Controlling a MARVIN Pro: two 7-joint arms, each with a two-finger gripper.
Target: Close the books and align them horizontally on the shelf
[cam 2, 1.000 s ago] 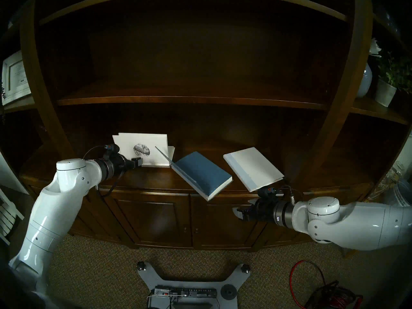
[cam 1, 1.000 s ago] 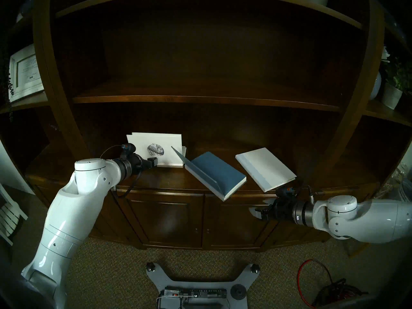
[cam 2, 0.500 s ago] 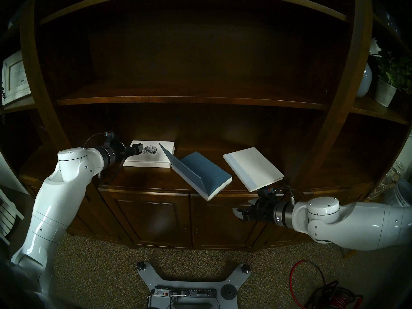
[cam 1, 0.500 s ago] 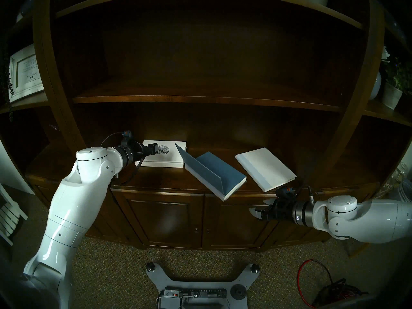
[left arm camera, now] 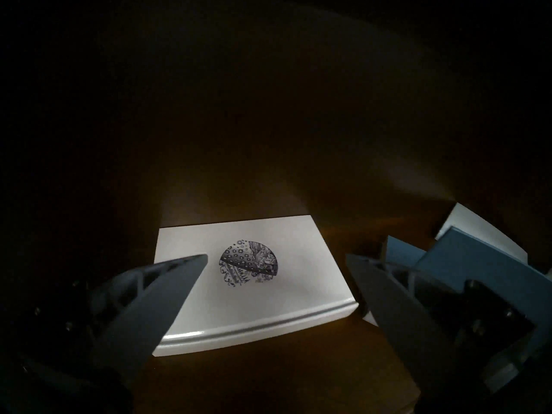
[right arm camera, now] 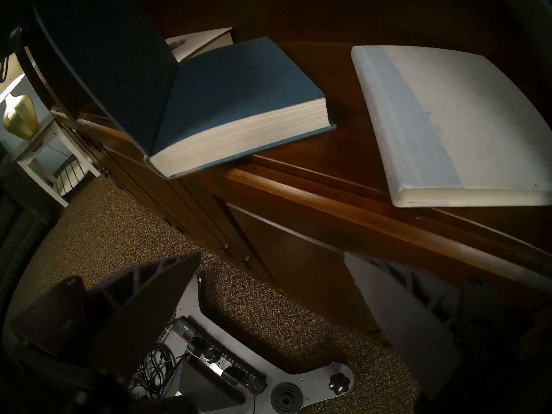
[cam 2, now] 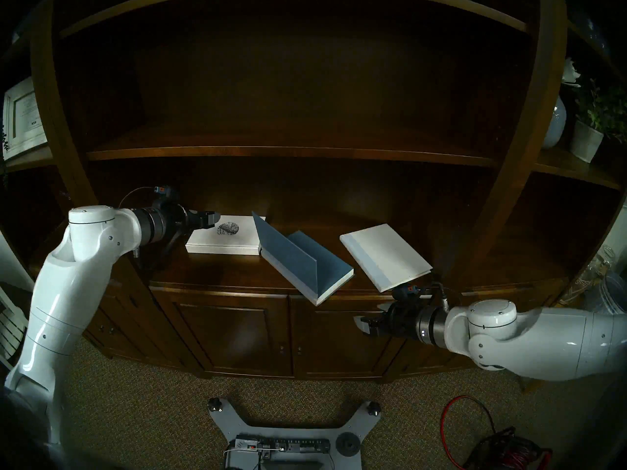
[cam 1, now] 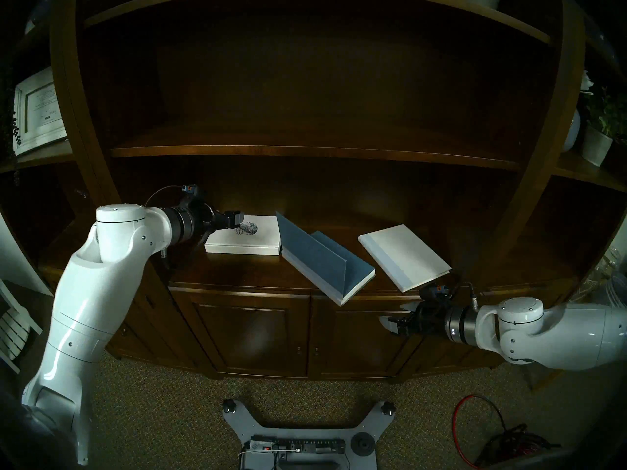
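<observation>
The white book with the dark oval emblem (cam 1: 258, 238) lies closed and flat at the left of the shelf (cam 1: 237, 272); it also shows in the left wrist view (left arm camera: 298, 285). My left gripper (cam 1: 237, 218) (left arm camera: 277, 256) is open and empty, just above its left part. The blue book (cam 1: 353, 269) (right arm camera: 239, 84) lies at an angle in the middle, its front cover standing nearly upright, its near corner past the shelf's front edge. The plain white book with pale-blue spine (cam 1: 407, 255) (right arm camera: 463, 120) lies closed and angled at the right. My right gripper (cam 1: 390, 323) (right arm camera: 271, 255) is open and empty, below the shelf's edge.
A thinner upper shelf board (cam 1: 305, 152) hangs over the books. Panelled cabinet doors (cam 1: 251, 333) are below the shelf. A white-framed picture (cam 1: 37, 109) stands far left, a potted plant (cam 1: 600, 137) far right. My base (cam 1: 298, 435) and a red cable (cam 1: 475, 425) are on the carpet.
The emblem book's raised cover has come down and the book now lies closed. My left gripper moved up and back over it. The blue book's cover now stands steeper. The right arm has not moved.
</observation>
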